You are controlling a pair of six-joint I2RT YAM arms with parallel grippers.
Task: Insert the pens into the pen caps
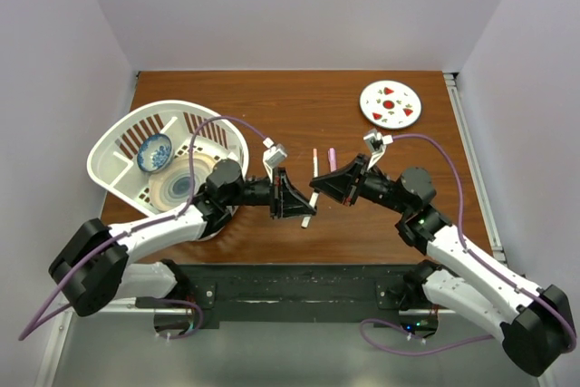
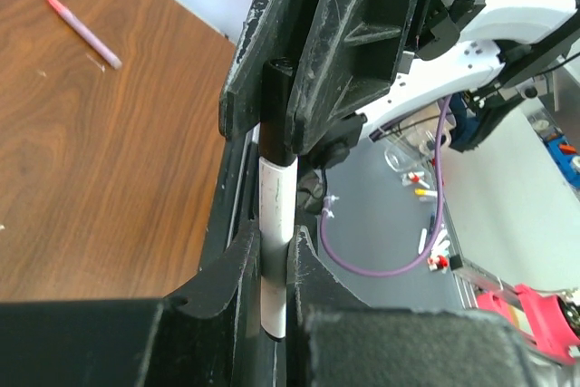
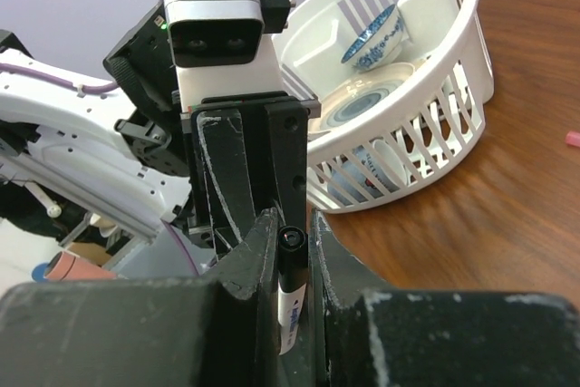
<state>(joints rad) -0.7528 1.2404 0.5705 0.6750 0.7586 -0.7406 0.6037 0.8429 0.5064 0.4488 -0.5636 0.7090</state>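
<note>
Locate the white pen [image 2: 275,201] above the worktop [image 1: 272,97], at mid-width toward the near edge, between the two arms. Note its long axis: roughly near to far in the top view, crosswise to both tools; tilt not readable. Note the black pen cap [image 2: 273,115] in line with the barrel, butted against the white body. Confirm the left tool [image 2: 275,244] clamped on the barrel and the right tool [image 3: 292,224] clamped on the cap, facing, nearly touching. Treat as the seating step, by judgement. Press together strictly along the shared axis; avoid side load. Cannot read seating depth. Disregard the pink pen [image 2: 82,29] lying apart on the worktop.
</note>
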